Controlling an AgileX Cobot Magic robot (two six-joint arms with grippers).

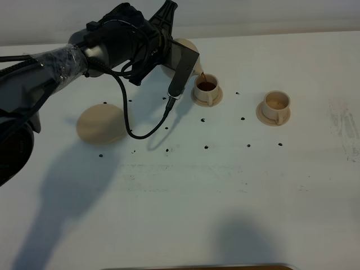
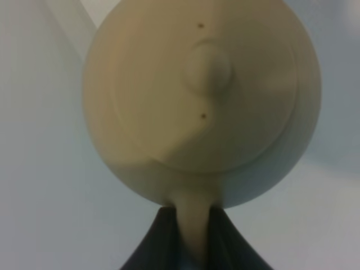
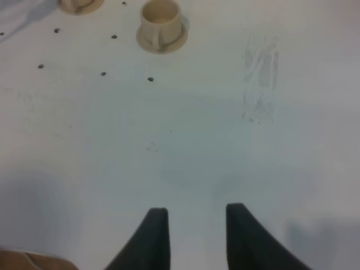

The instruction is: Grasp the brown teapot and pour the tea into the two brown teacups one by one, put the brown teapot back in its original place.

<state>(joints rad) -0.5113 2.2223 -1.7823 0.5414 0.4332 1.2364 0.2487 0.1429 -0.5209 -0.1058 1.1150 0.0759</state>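
Note:
My left gripper (image 1: pixel 171 53) is shut on the loop handle of the brown teapot (image 1: pixel 187 45) and holds it tilted over the left teacup (image 1: pixel 207 88). A thin stream of tea falls from the spout into that cup, which holds dark tea. In the left wrist view the teapot's lid and knob (image 2: pixel 197 101) fill the frame, with the handle between my fingers (image 2: pixel 163 236). The right teacup (image 1: pixel 276 104) stands on its saucer with a pale inside; it also shows in the right wrist view (image 3: pixel 160 25). The flat beige disc (image 1: pixel 101 124) lies bare at the left. My right gripper (image 3: pixel 197 225) is open and empty above the table.
Small dark dots mark the white table (image 1: pixel 225 185) around the cups. A grey smudge (image 3: pixel 260 79) lies to the right of the right cup. The left arm's black cable (image 1: pixel 132 126) hangs low between the disc and the left cup.

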